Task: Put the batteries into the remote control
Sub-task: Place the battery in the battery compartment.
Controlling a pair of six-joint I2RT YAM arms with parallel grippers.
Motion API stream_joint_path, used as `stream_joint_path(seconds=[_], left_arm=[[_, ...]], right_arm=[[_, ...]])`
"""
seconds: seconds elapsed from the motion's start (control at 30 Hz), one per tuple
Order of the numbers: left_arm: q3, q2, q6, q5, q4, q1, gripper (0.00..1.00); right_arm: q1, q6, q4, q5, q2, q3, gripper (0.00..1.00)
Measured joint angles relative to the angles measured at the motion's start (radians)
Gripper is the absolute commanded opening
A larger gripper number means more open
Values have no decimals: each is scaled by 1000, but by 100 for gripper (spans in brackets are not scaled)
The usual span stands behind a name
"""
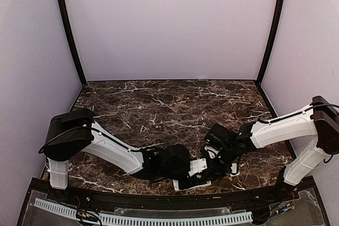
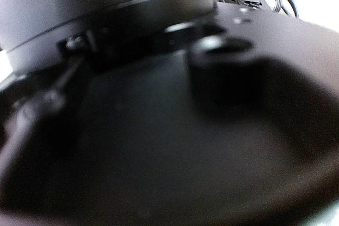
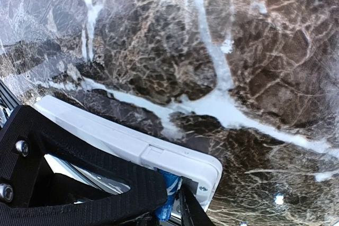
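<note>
The white remote control (image 1: 193,184) lies near the table's front edge, and one end lies under my right gripper. The left wrist view is dark and blurred and shows no jaws. In the right wrist view the remote control (image 3: 132,144) shows its side wall and an uncovered end. A blue battery (image 3: 169,198) stands in that opening. My right gripper (image 3: 174,211) straddles the battery, with the broad black finger (image 3: 106,199) against one side and a slight gap at the thin finger. In the top view the right gripper (image 1: 216,169) meets the left one over the remote.
Dark marble table (image 1: 169,109) stretches behind both arms, with lilac walls all round. A small white piece (image 1: 234,169) lies just right of the right gripper. The black front rail (image 1: 159,199) runs close below the remote. Something black sits right against the left wrist camera.
</note>
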Motion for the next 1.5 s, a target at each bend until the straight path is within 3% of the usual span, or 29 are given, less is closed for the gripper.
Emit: stream_joint_path(seconds=[0.3, 0.5, 1.5], left_arm=[[2, -10, 16, 0, -21, 1, 41], [4, -8, 19, -1, -22, 1, 42], [9, -5, 42, -4, -18, 1, 42]], right_arm=[[2, 5, 17, -2, -7, -4, 29], [2, 3, 27, 1, -12, -11, 24], [15, 30, 18, 52, -52, -19, 27]])
